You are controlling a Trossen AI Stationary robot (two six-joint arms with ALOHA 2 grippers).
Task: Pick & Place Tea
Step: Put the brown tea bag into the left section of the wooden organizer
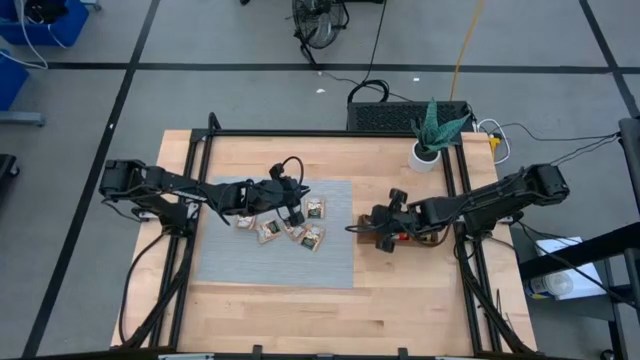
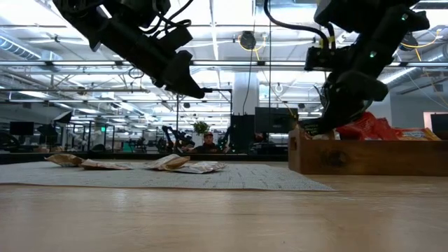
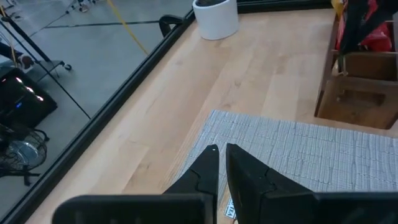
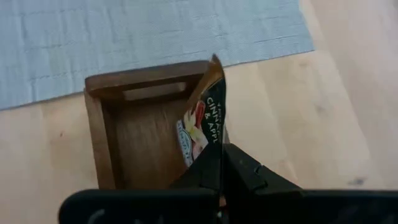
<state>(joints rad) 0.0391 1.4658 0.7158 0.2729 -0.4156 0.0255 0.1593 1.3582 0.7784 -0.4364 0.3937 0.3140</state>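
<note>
Right gripper [image 4: 219,163] pinches a tea sachet [image 4: 204,118] over the wooden tray [image 4: 99,124] — its end compartment bare; left gripper [image 3: 221,152] nearly closed, empty.

Tea sachets [image 1: 285,228] (scattered) on mat [image 1: 330,262]

Pale blond wood table [image 1: 300,300], faint plank seams. Grey mat [image 1: 250,260] with fine woven grid texture, lighter stripes in left wrist view. Brown wooden tray [image 4: 106,143], darker edges, visible grain. Sachet [image 4: 205,124] in right gripper [image 4: 221,149]: white panel, red and yellow fruit print, dark band with white lettering. Loose sachets [image 1: 290,228] on mat: tan-white with dark green and red specks. Red and orange packets [image 2: 378,129] in tray. White pot [image 1: 425,157], green striped plant [image 1: 438,127]. Black arms, black left gripper [image 3: 221,158], black frame rails [image 1: 190,180].
</note>
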